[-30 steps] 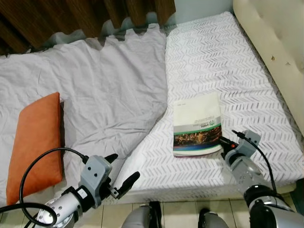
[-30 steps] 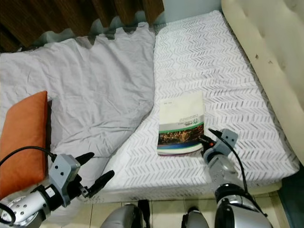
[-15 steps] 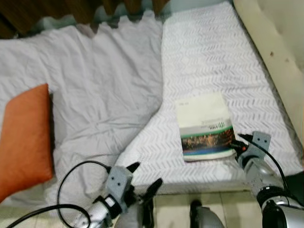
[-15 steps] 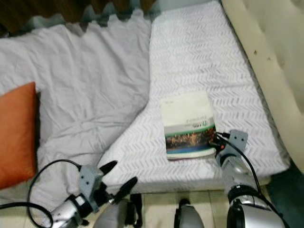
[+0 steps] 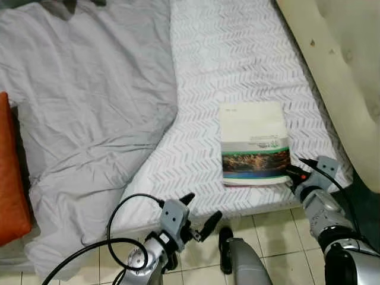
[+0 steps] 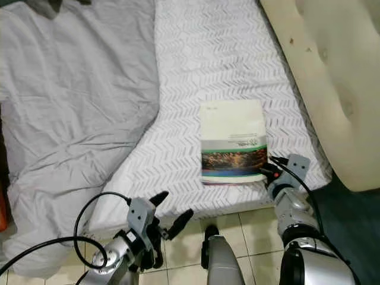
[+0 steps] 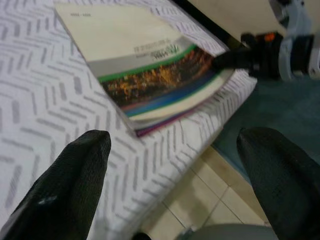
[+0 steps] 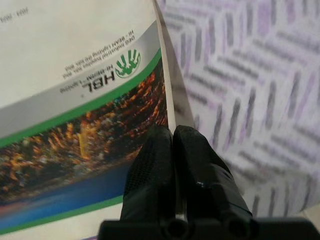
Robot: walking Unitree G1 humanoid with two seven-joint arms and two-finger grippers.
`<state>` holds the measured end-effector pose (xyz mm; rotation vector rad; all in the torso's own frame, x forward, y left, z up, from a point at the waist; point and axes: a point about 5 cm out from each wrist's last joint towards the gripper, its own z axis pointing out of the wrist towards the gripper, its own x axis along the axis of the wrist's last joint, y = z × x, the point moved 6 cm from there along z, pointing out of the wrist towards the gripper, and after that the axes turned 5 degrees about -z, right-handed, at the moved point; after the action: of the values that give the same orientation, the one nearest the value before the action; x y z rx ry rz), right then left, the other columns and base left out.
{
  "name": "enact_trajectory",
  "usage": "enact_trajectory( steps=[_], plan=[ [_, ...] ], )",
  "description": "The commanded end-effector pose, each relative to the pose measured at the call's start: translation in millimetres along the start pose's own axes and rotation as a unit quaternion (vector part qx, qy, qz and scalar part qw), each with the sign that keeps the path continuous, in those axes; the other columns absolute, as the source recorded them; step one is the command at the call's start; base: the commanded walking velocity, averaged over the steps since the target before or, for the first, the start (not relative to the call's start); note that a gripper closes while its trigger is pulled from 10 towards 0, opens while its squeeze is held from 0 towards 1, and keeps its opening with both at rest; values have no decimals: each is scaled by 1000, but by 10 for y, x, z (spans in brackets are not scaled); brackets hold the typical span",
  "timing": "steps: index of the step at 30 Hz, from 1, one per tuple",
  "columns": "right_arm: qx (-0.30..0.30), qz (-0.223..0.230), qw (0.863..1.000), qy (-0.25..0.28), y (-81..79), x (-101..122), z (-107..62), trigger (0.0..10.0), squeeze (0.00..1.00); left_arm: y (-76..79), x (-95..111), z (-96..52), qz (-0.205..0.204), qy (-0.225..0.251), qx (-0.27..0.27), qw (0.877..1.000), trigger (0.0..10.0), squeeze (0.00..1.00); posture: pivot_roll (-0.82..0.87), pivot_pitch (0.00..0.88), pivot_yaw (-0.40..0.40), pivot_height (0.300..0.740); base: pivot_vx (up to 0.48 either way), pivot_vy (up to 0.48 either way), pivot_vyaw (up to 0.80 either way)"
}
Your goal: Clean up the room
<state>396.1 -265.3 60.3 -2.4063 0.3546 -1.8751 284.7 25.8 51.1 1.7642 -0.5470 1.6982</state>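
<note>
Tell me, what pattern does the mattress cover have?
The mattress cover is white with a grey chevron pattern; the left eye view shows it best.

One book (image 5: 254, 142), one grey blanket (image 5: 83, 101), perhaps one orange cushion (image 5: 9, 178).

Right fingers (image 8: 172, 150) pinched together, left fingers (image 7: 75, 165) spread

Book (image 5: 254, 142): cream cover, green band, photo strip of orange lights, blue below. Sheet (image 5: 237, 65) under book: white, grey herringbone. Blanket (image 5: 89, 101) left of book: plain pale grey. Pillow (image 5: 9, 178) beyond blanket: orange. Headboard (image 5: 338, 65) right of book: cream.
</note>
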Motion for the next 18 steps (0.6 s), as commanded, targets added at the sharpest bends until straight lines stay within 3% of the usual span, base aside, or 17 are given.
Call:
enact_trajectory(
  steps=[1, 3, 4, 18],
  plan=[
    [6, -6, 999, -42, 0, -244, -52, 0, 0, -26, -193, -115, -7, -24, 14, 1000, 10000, 0, -55, 553, 69, 740, 0, 0, 0],
    [8, -11, 999, -46, -11, -260, -52, 0, 0, -49, -186, -114, -3, -20, 16, 1000, 10000, 0, -48, 547, 75, 740, 0, 0, 0],
    [21, -35, 998, -54, -50, -263, -43, 10000, 0, -93, -187, -150, 2, -13, 19, 1000, 10000, 0, -36, 537, 83, 740, 0, 0, 0],
    [46, -132, 987, -78, -27, -198, -27, 10000, 0, -104, -270, -265, 0, -17, 32, 999, 10000, 0, -20, 521, 82, 740, 0, 0, 0]
  ],
)
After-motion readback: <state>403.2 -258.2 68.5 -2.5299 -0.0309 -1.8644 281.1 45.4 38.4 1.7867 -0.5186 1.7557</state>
